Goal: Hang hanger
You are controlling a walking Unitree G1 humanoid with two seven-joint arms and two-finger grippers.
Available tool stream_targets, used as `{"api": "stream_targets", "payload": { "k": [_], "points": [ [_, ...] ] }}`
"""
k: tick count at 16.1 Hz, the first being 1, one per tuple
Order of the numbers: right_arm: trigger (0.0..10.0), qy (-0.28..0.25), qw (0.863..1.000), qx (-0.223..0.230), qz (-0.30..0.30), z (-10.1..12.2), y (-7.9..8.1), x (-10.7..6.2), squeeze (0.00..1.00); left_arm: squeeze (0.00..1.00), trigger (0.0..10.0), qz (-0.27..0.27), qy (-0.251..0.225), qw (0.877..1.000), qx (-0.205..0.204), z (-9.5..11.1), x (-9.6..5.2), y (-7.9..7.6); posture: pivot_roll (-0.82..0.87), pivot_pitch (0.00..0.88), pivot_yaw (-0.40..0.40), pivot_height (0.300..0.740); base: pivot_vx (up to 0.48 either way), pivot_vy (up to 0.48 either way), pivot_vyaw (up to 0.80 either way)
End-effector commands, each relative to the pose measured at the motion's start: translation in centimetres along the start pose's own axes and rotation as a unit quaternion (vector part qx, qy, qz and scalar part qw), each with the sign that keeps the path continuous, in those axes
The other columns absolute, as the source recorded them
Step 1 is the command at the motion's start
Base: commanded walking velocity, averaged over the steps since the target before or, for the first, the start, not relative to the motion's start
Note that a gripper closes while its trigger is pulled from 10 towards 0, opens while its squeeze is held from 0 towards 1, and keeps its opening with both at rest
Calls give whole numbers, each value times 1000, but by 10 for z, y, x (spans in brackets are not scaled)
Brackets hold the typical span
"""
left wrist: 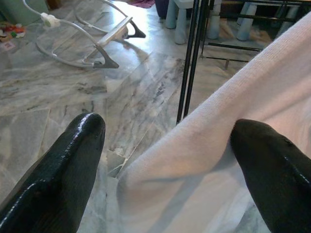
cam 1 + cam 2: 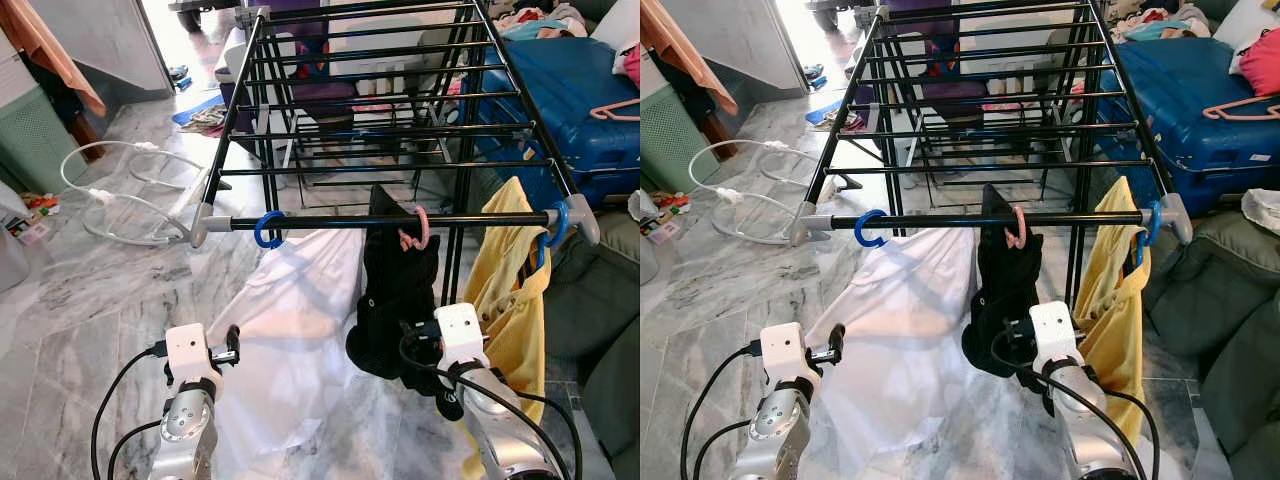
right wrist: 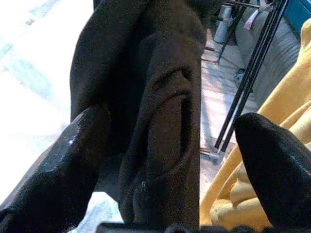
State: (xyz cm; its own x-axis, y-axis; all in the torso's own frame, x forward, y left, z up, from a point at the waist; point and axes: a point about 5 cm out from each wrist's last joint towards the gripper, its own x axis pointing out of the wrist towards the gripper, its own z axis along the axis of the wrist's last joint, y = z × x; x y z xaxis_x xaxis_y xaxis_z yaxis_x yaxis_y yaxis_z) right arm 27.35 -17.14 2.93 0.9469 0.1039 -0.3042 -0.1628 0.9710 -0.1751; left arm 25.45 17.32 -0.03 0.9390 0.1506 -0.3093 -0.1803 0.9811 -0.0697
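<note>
With three garments already hooked on the drying rack's front rail (image 2: 330, 222), the right gripper (image 3: 170, 145) hangs spread around the black garment (image 2: 395, 300); the left gripper (image 1: 165, 145) gapes beside the white one (image 2: 290, 330).

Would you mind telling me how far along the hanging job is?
Done: three hangers hook the front rail, carrying the white, black and yellow garments. In hand: nothing; left gripper is open beside the white garment, right gripper is open around the black one. Left: nothing visible.

Silver arms, white wrists, black cables
</note>
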Motion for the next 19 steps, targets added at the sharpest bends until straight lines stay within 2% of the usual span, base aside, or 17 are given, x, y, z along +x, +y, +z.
{"api": "stream_targets", "payload": {
  "k": [1, 9, 11, 12, 13, 14, 19],
  "points": [
    [10000, -9, 1000, 0, 3, 6, 1, 1, 1000, 0, 10000, 14, 4, 1000, 6, -2, -1, 7, -140, 0, 107, 740, -251, 0, 0],
    [10000, -10, 1000, -1, 10, 8, 4, 1, 996, 0, 10000, 15, 5, 1000, 8, -1, 1, 6, -142, 0, 111, 740, -278, 0, 0],
    [10000, -9, 1000, 0, 10, 8, 5, 2, 973, 0, 10000, 14, 4, 1000, 9, -1, 2, 6, -143, 0, 114, 740, -289, 0, 0],
    [10000, -9, 1000, 1, 12, 8, 6, 2, 929, 0, 10000, 13, 4, 1000, 10, 0, 2, 6, -142, 0, 115, 740, -289, 0, 0],
    [10000, -8, 1000, 1, 14, 8, 6, 2, 416, 0, 10000, 13, 4, 1000, 10, 0, 3, 6, -142, 0, 115, 740, -285, 0, 0],
    [10000, -9, 1000, 1, 17, 8, 7, 2, 0, 0, 10000, 14, 4, 1000, 11, 1, 3, 6, -141, 0, 116, 740, -300, 0, 0],
    [10000, -13, 999, 0, 33, 10, 11, 3, 0, 0, 10000, 17, 6, 1000, 13, 0, 4, 6, -134, 0, 111, 740, -301, 0, 0]
  ]
}}
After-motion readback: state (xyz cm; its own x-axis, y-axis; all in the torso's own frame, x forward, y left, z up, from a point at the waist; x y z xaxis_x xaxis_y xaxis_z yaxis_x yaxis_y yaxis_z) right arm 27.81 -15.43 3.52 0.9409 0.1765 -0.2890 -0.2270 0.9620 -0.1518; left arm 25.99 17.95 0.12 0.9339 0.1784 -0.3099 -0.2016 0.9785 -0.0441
